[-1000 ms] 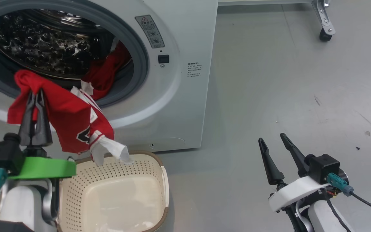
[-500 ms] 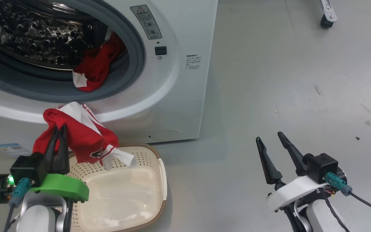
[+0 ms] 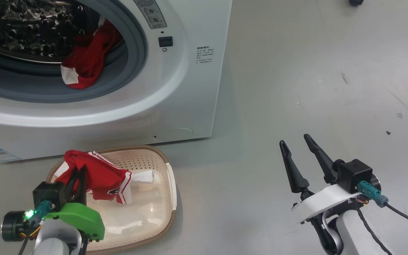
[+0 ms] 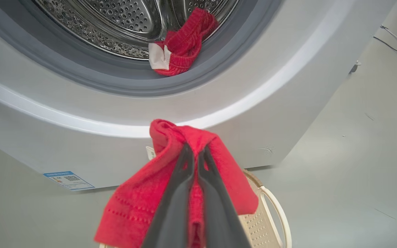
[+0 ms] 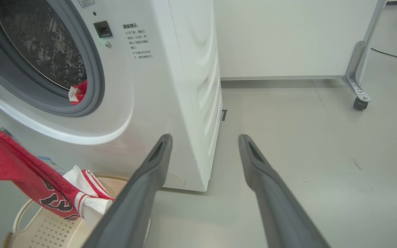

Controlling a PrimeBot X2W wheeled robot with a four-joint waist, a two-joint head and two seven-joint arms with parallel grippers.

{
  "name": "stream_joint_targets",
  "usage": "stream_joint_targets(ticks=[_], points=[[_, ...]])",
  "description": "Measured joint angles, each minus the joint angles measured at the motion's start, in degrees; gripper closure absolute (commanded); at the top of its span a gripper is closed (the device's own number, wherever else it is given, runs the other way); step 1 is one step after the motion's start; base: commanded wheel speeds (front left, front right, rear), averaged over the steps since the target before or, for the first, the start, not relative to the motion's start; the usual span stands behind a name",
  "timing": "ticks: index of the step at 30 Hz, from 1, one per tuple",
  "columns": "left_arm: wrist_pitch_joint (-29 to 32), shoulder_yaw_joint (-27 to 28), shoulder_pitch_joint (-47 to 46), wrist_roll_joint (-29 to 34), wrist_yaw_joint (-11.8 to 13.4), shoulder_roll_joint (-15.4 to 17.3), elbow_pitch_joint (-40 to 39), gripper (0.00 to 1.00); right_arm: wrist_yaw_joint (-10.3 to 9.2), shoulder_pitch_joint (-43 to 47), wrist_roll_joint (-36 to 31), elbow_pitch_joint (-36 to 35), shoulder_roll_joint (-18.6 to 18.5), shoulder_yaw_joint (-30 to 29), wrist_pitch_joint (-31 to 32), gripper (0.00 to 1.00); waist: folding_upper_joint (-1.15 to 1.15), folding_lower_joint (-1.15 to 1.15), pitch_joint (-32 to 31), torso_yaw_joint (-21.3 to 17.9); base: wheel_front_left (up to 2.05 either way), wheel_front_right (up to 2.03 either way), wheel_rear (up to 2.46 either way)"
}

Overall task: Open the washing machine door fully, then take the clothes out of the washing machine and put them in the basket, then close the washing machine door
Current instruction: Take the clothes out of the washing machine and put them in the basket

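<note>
Your left gripper [image 4: 195, 150] pinches a red white-trimmed jersey [image 3: 103, 177], held low over the cream perforated plastic basket [image 3: 171, 177] so release drops it inside; another red garment [image 3: 83, 63] lies at the white washing machine's [image 3: 186, 88] grey gasket lip [image 3: 135, 60]; your right gripper [image 3: 294, 140] spread, empty

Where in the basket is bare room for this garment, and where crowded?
Bare: the basket's near right half, between the red garment and the rim; the floor toward the right gripper. Crowded: its left side, where the left gripper holds the garment.
</note>
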Motion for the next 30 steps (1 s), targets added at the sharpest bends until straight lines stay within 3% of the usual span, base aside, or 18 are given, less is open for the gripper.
stream_joint_targets(ticks=[30], points=[[6.4, 0.1, -9.5, 1.6, 0.5, 1.5, 16.9, 1.0, 0.0, -5.1, 0.1, -3.0, -0.3, -0.4, 0.0, 0.0, 0.0, 0.0, 13.2, -5.0, 0.0, 0.0, 0.0]])
